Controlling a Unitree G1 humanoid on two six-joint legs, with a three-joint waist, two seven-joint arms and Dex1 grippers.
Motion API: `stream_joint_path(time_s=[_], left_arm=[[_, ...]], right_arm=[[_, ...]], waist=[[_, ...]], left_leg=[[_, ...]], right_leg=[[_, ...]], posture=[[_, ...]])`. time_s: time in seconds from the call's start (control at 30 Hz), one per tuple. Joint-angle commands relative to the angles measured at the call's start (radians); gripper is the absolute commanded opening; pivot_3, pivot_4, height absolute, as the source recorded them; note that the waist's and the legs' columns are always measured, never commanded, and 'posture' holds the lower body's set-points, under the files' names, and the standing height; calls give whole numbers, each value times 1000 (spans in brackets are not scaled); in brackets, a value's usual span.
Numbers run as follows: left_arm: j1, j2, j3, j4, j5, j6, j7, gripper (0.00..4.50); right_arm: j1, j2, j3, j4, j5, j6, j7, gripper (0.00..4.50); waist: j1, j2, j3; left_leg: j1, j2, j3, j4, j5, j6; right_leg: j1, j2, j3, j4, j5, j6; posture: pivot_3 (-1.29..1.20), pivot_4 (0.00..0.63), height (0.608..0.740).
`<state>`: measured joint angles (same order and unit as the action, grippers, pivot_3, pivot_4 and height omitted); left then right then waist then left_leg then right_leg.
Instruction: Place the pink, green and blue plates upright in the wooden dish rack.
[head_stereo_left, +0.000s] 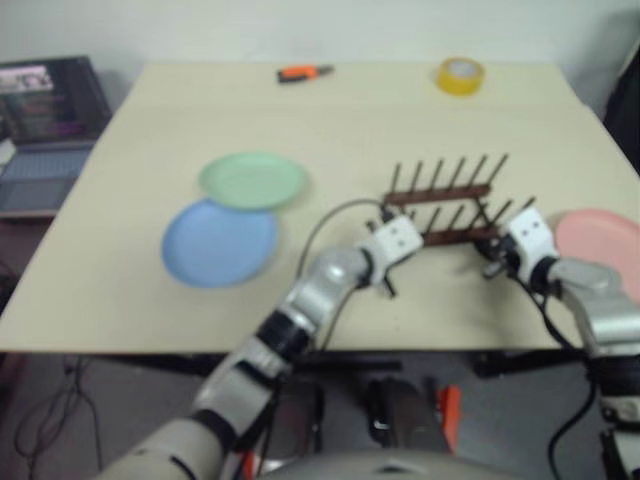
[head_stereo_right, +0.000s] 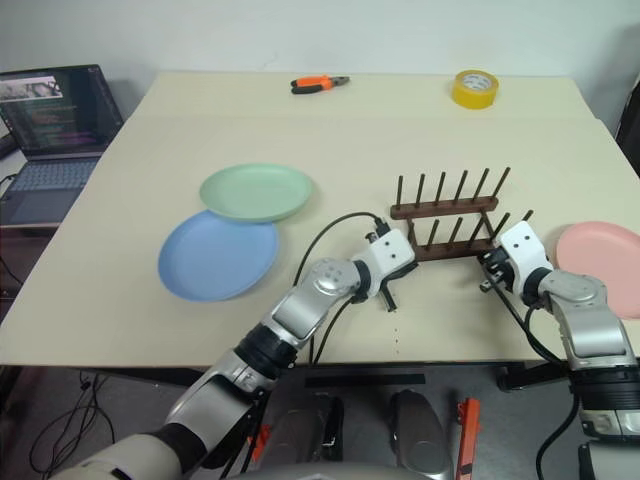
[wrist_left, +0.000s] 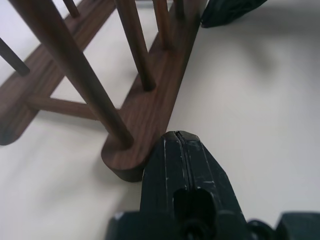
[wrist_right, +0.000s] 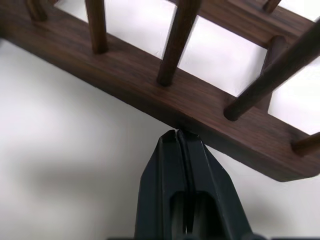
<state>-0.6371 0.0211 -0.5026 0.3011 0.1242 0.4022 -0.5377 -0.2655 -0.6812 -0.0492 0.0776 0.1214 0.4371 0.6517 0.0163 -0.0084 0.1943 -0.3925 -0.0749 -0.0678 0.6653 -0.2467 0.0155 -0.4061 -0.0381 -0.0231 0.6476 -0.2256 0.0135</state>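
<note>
Two grippers meet the wooden dish rack (head_stereo_right: 448, 215) from the table's (head_stereo_right: 400, 120) near edge, both with their black fingers pressed together and holding nothing. The left gripper (wrist_left: 179, 142) has its tip at the rounded end of the rack's near rail, touching or just beside it, as the left wrist view shows. The right gripper (wrist_right: 177, 137) has its tip against the side of the same rail further along, seen in the right wrist view. The rack stands empty on its two dark rails, its pegs upright, toward the right half of the table and nearer the front edge than the back. The mint green plate (head_stereo_right: 255, 192) lies flat left of the rack, its near rim overlapping the light blue plate (head_stereo_right: 218, 255), which lies flat closer to the front edge. The pale pink plate (head_stereo_right: 600, 252) lies flat at the table's right edge, just beyond the right gripper. Orange-handled pliers (head_stereo_right: 320, 84) and a yellow tape roll (head_stereo_right: 476, 87) sit along the far edge. An open laptop (head_stereo_right: 55, 130) stands off the left edge.
</note>
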Motion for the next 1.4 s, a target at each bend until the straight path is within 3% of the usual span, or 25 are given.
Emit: stream_joint_path(time_s=[0.03, 0.47, 0.97, 1.1, 1.2, 1.27, 1.4], left_arm=[[-16, -30, 19, 7, 5, -19, 25, 0], [-122, -61, 136, 198, 15, -57, 170, 0], [-186, -67, 208, 314, 12, -109, 191, 0], [-77, -9, 175, 33, -32, -8, 43, 0], [16, 91, 173, -253, -75, 148, -62, 0], [52, 161, 215, -429, -132, 274, -114, 367], [37, 293, 339, -635, -245, 481, -166, 1662]], right_arm=[[-39, 21, 16, 27, -33, -68, -25, 29], [-142, 97, 61, 127, -76, -157, -52, 29], [-216, 136, 70, 227, -115, -210, -91, 29], [-165, 99, 76, 94, -47, -109, 34, 29], [-101, 20, 80, -105, 43, 45, 175, 29], [-79, -30, 67, -226, 111, 146, 235, 0], [-100, -72, 18, -370, 252, 288, 289, 968]], waist=[[0, 0, 0], [0, 0, 0], [0, 0, 0], [-5, 0, 0], [-10, 0, 0], [-15, 0, 0], [-18, 0, 0]], left_leg=[[0, 0, 1, 0, 0, 0], [1, 0, 5, -1, 0, 1], [0, 0, 7, -1, 0, 1], [-1, 0, 9, -2, 0, 1], [-4, 0, 8, -3, 1, 0], [-6, 0, 8, -3, 1, 0], [-8, 1, 9, -2, 0, 1]], right_leg=[[0, 0, 1, 0, 0, 0], [-1, 1, 5, 0, 1, 1], [-4, 1, 8, 0, 2, 2], [-5, 1, 9, 0, 2, 1], [-9, 1, 9, 1, 5, -4], [-11, 1, 10, 1, 5, -4], [-13, 2, 10, 2, 3, 0]], posture=[[0, 150, 740], [0, 150, 740], [0, 150, 740], [0, 150, 740], [0, 150, 740], [0, 150, 740], [0, 150, 740]])
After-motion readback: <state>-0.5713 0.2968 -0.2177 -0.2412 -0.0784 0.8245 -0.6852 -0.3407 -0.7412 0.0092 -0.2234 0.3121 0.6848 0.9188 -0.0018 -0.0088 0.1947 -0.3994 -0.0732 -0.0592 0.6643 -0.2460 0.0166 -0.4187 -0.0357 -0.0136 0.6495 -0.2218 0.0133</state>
